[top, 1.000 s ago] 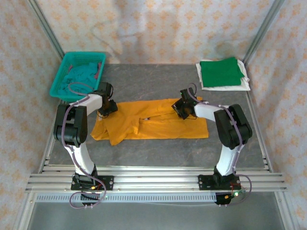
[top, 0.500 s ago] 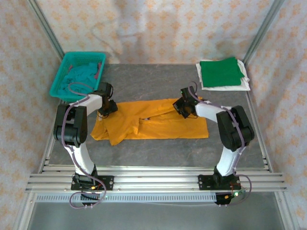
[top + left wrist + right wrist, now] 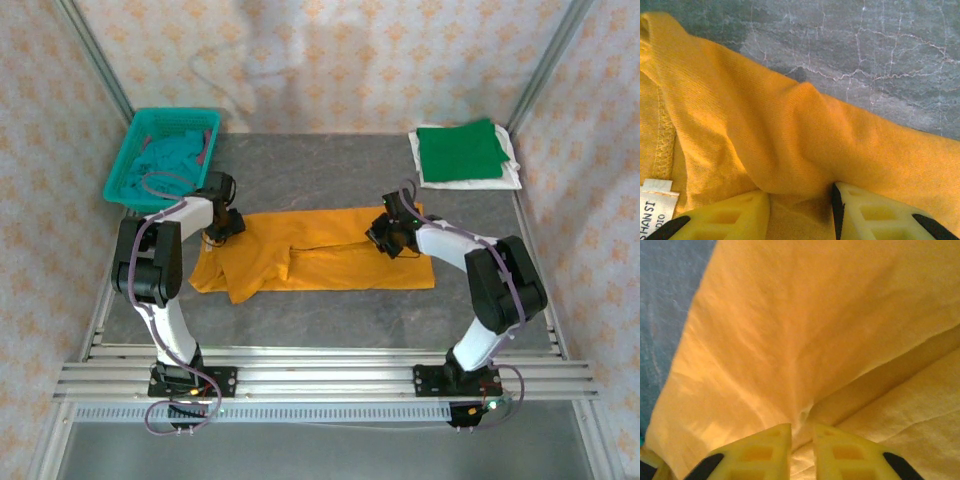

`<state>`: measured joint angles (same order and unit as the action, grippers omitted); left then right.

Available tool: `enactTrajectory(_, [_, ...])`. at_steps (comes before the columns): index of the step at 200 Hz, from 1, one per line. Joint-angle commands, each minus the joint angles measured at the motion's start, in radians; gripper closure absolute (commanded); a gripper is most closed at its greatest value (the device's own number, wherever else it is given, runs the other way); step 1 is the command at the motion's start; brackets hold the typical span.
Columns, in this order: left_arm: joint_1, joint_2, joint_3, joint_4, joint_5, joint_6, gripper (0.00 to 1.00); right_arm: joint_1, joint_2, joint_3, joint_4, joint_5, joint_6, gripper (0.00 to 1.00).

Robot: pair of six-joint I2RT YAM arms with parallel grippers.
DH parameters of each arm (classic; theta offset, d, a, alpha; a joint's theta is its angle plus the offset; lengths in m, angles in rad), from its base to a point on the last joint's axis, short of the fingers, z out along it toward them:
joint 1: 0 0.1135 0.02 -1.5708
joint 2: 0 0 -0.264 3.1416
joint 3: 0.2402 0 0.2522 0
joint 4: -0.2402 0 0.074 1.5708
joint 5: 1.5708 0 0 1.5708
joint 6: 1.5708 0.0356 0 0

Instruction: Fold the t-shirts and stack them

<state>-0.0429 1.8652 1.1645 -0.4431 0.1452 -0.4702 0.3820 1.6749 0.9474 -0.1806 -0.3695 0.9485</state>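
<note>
Orange t-shirt [image 3: 790, 125]: matt fine-knit cloth, stitched hem. Table [image 3: 865, 45]: grey, matt, veined like stone. Basket [image 3: 122, 160]: teal plastic mesh.

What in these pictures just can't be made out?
- Left wrist view: the label on the orange t-shirt is cut off by the bottom edge, so its wording is only partly readable.
- Top view: the green t-shirt covers most of the white t-shirt.
- Top view: the teal cloth in the basket is too small and crumpled to count pieces.
</note>
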Motion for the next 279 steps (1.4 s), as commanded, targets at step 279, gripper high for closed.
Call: enactTrajectory(279, [-0.203,0.93,1.581,-0.413,0.085,0.042,0.59,0.238,-0.119,-0.127,-0.45,0.056,-0.305,0.94])
